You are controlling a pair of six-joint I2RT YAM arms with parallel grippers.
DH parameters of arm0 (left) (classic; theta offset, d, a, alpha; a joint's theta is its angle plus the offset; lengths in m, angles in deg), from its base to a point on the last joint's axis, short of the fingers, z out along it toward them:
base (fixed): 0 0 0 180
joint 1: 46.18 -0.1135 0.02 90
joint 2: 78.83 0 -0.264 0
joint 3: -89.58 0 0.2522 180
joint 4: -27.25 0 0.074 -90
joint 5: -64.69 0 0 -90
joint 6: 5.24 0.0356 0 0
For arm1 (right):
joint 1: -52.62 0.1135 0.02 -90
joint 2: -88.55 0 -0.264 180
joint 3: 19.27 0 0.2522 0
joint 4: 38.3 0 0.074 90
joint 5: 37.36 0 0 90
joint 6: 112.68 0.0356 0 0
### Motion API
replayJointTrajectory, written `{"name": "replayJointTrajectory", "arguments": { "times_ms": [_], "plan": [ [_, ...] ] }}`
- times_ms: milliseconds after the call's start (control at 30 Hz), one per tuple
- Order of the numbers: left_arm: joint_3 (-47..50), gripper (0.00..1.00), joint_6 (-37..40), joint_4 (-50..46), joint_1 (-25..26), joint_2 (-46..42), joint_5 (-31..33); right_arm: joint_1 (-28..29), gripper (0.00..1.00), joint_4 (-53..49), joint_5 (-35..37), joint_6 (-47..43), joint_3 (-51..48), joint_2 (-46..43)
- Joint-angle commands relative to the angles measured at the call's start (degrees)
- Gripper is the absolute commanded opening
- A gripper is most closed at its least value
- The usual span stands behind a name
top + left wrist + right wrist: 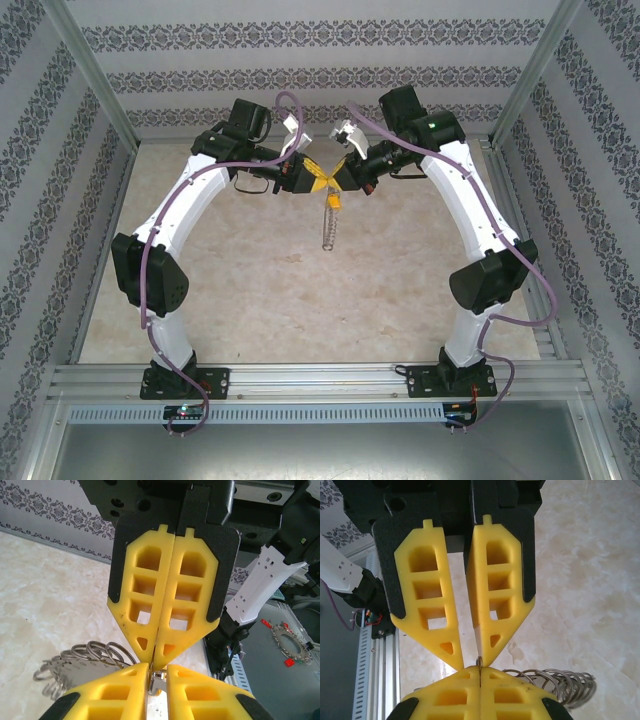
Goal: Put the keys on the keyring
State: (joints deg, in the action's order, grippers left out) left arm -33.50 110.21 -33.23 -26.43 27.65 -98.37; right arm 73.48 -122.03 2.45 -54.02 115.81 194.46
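Steadiness matters most for the step in hand, which I judge to be the threading of the key onto the keyring; the two grippers meet tip to tip in the air above the desk, and the keyring hangs just under them, seen from its edge, with the key and its yellow-orange head near its top; the right gripper is closed, its fingers together on a thin wire that I take for the keyring itself; the left gripper has its fingers a narrow slit apart on a silver piece, and I cannot tell if this is the blade of the key or a part of the keyring; to do it well, the right gripper should hold firm and not turn, while the left gripper makes only small moves along the wire; both should not loosen together, because the keyring would probably drop to the desk; the silvery coils of the keyring could catch on a fingertip.
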Motion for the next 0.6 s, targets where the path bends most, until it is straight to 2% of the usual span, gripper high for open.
{"name": "replayJointTrajectory", "arguments": {
  "times_ms": [0, 67, 167, 267, 433, 567],
  "plan": [
    [-0.30, 0.21, 1.97, -2.89, 2.53, 1.18, -2.69, 0.06, 0.00, 6.43, -3.67, 1.01, -0.13, -1.93],
    [-0.29, 0.25, 1.97, -2.94, 2.54, 1.13, -2.98, 0.06, 0.00, 6.81, -3.64, 1.26, -0.42, -2.03],
    [-0.02, 0.25, 2.06, -2.74, 2.53, 1.05, -3.54, -0.01, 0.00, 8.12, -3.41, 1.97, -1.43, -2.44],
    [0.48, 0.18, 1.65, -2.00, 2.51, 0.70, -4.07, -0.12, 0.00, 8.62, -3.59, 2.17, -2.10, -2.72],
    [0.51, 0.00, 1.64, -2.03, 2.70, 0.84, -4.49, -0.29, 0.00, 10.24, -3.92, 3.03, -2.90, -3.16],
    [1.33, 0.00, 1.18, -0.83, 3.12, 0.21, -3.31, -0.45, 0.00, 11.39, -4.58, 3.76, -3.46, -3.51]
  ]
}}
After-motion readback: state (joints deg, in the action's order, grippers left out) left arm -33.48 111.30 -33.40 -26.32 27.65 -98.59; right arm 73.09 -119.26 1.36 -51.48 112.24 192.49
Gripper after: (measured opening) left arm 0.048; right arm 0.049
